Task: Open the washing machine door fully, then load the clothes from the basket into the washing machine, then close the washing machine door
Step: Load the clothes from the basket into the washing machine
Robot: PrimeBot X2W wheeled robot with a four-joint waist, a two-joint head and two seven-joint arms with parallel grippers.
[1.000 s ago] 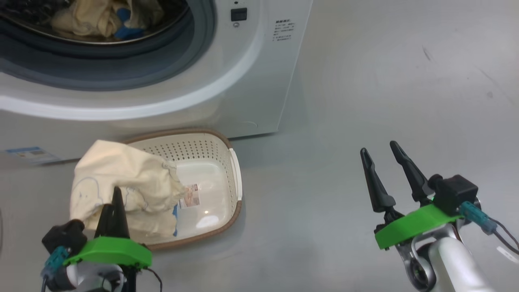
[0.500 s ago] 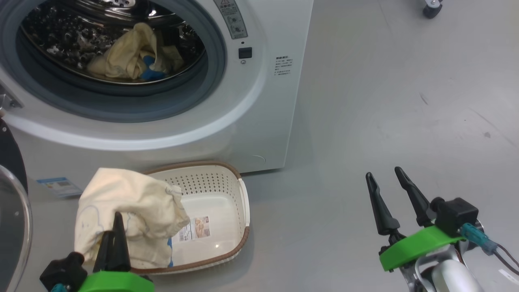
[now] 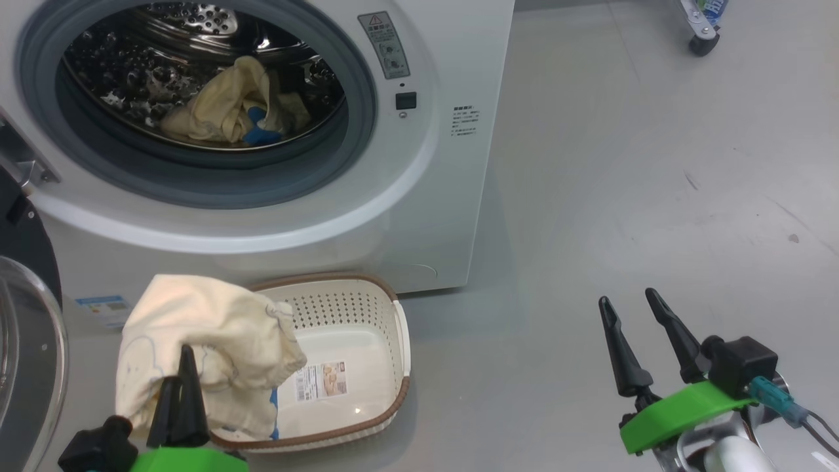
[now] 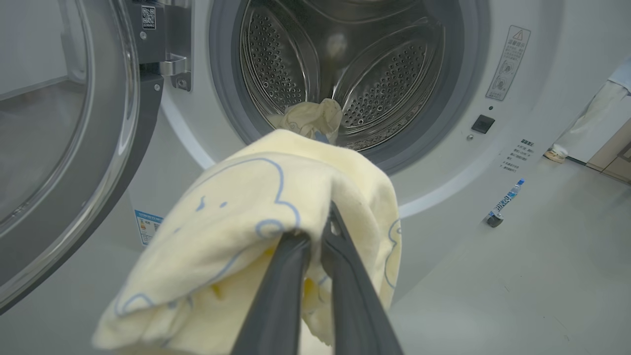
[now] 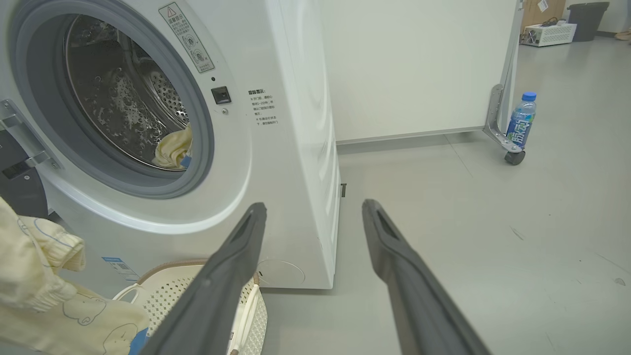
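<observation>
My left gripper is shut on a pale-yellow garment with blue outline drawings, held above the left side of the cream basket. In the left wrist view the garment drapes over my fingers, facing the washing machine. Its drum holds other yellow clothes with a blue patch. The door stands open at the left, glass porthole and hinge showing. My right gripper hangs open over the floor, empty, right of the basket.
The basket's bottom shows a label sticker. A blue water bottle stands on a wheeled frame's foot at the far right. Grey floor spreads right of the machine. A person's leg appears far right in the left wrist view.
The head camera has tilted up, bringing more of the drum and the open door into view. The garment stays in my left gripper; the right gripper stays open.
</observation>
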